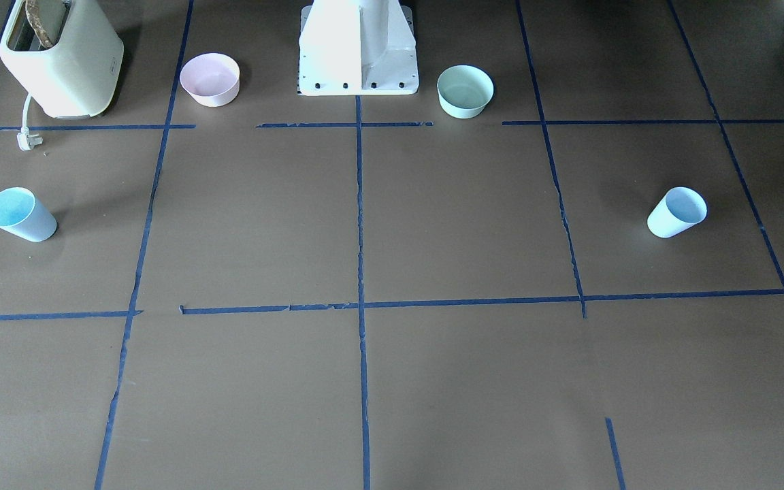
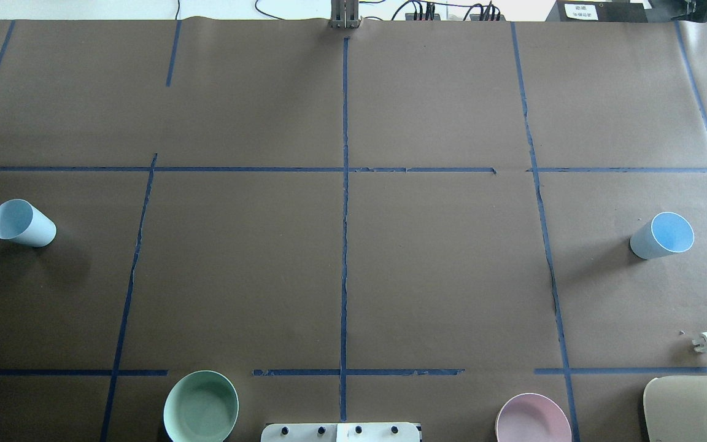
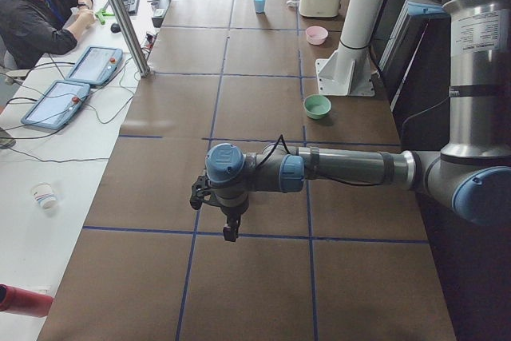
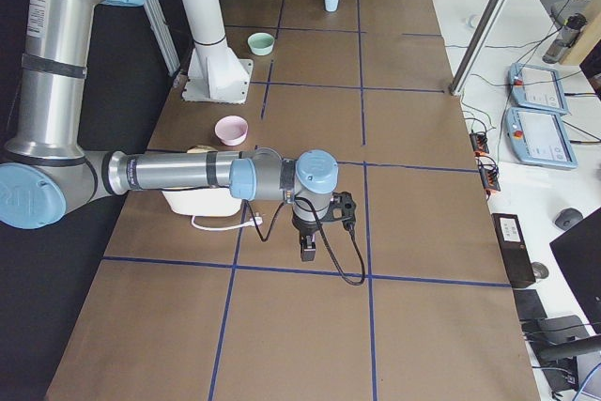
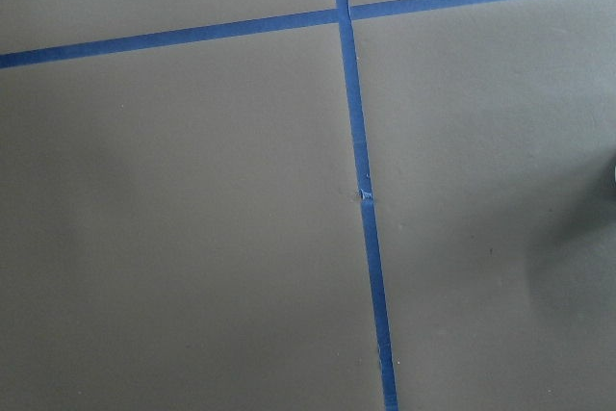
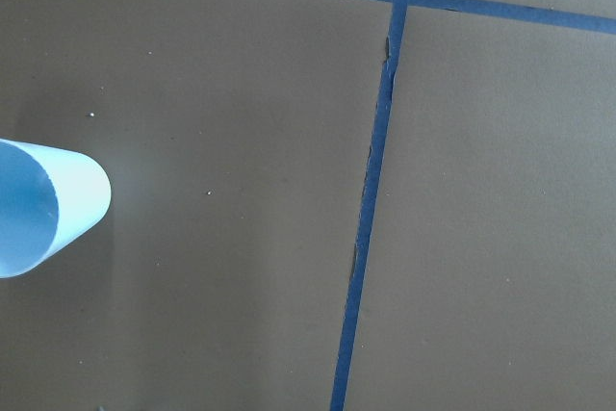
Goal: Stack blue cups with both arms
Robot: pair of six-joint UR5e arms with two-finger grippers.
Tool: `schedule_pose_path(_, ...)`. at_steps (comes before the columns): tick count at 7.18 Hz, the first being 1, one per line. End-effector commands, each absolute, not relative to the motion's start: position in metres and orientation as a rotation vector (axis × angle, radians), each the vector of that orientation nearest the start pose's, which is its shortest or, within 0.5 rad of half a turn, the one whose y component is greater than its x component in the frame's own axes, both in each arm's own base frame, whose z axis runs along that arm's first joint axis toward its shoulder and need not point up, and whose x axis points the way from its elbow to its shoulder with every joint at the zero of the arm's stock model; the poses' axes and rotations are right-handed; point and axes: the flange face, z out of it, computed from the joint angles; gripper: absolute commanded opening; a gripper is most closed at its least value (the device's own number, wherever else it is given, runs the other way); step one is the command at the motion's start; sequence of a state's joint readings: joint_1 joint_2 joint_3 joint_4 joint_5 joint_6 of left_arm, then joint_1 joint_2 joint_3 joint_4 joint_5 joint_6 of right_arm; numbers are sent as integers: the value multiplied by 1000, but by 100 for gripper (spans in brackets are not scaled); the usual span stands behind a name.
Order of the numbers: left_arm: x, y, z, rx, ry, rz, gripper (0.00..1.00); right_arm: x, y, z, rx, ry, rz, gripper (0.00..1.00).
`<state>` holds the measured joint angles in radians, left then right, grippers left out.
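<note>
Front view: right-side cup [image 1: 22, 215] nr toaster [image 1: 65, 61], left-side cup [image 1: 676, 212]; both upright, mouths up, well apart at opp ends of desk [image 1: 392, 381]. No arms in shot.
Overhead: same layout.
Left side view: left hand [image 3: 231, 233] hangs over desk, pts down; wide/narrow, can't tell.
Right side view: right hand [image 4: 306, 252] likewise, can't tell.
L wrist: tape [image 5: 357, 122] only, no cup.
R wrist: right-side cup off to frame's left, axis vertical. Judge: each arm nearer own-side cup.

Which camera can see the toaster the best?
The front-facing view: the toaster shows nearly whole, its cord too. Overhead catches only one corner. The left side view shows it far and small. In the right side view the right arm hides most of it. The wrist cameras miss it.
</note>
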<state>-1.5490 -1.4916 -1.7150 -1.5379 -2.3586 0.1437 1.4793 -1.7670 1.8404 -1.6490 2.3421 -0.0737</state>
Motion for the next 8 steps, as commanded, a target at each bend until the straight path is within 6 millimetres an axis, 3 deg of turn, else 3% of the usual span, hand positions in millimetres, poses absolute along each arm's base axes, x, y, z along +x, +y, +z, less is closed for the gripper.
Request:
schedule_pose_path(1, -51, -490, 599, 163, 788, 208, 100, 26, -412, 621, -9, -774, -157, 100)
schedule_pose_path(2, -51, -487, 600, 166, 791, 210, 100, 26, -412, 621, -9, -774, -157, 100)
schedule_pose_path(3, -32, -485, 595, 217, 794, 256, 100, 26, -412, 621, -9, -774, -157, 100)
schedule_pose_path(6, 82, -464, 602, 144, 866, 65, 100, 26, -412, 623, -12, -777, -156, 100)
schedule_pose_path(8, 133, -458, 597, 126, 865, -28, 100, 26, -412, 623, -12, -777, -156, 100)
